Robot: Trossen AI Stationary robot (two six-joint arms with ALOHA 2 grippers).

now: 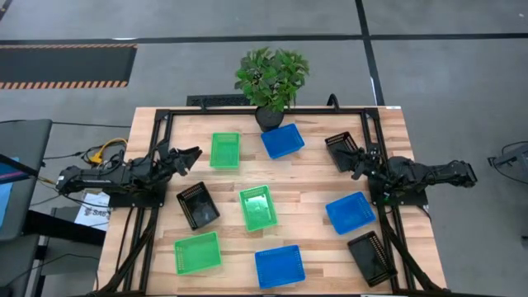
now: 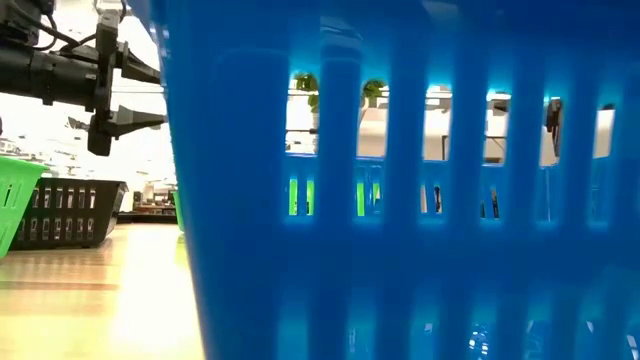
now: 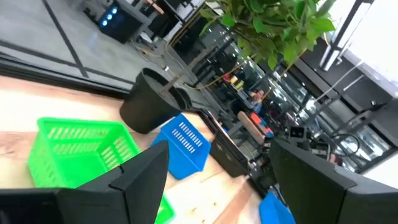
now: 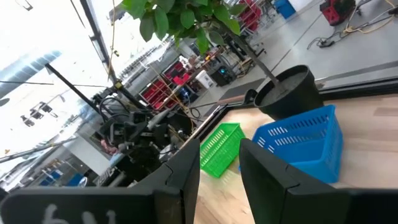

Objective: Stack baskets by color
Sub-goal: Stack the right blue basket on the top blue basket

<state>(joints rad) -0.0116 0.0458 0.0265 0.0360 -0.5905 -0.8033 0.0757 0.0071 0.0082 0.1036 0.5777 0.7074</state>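
— While both arms hang above the table [image 1: 305, 177], where do the nine baskets lie relative to the potted plant [image 1: 272, 78]?
— All separate, none stacked. Nearest the plant: a blue basket [image 1: 283, 141] just in front of its pot, a green basket [image 1: 224, 150] to that one's left, a black basket [image 1: 341, 151] to its right. Mid-table: a black basket [image 1: 198, 205], a green basket [image 1: 258, 207], a blue basket [image 1: 350, 212]. Farthest from the plant: a green basket [image 1: 198, 252], a blue basket [image 1: 280, 266], a black basket [image 1: 373, 257].
— And the grippers?
— Left gripper [image 1: 193, 156]: beside the green basket nearest the plant, fingers spread wide, empty. Right gripper [image 1: 357, 159]: apparently over the black basket right of the plant — fingers [image 4: 273, 171] partly apart, nothing between them in the wrist view; contact cannot be judged from above.
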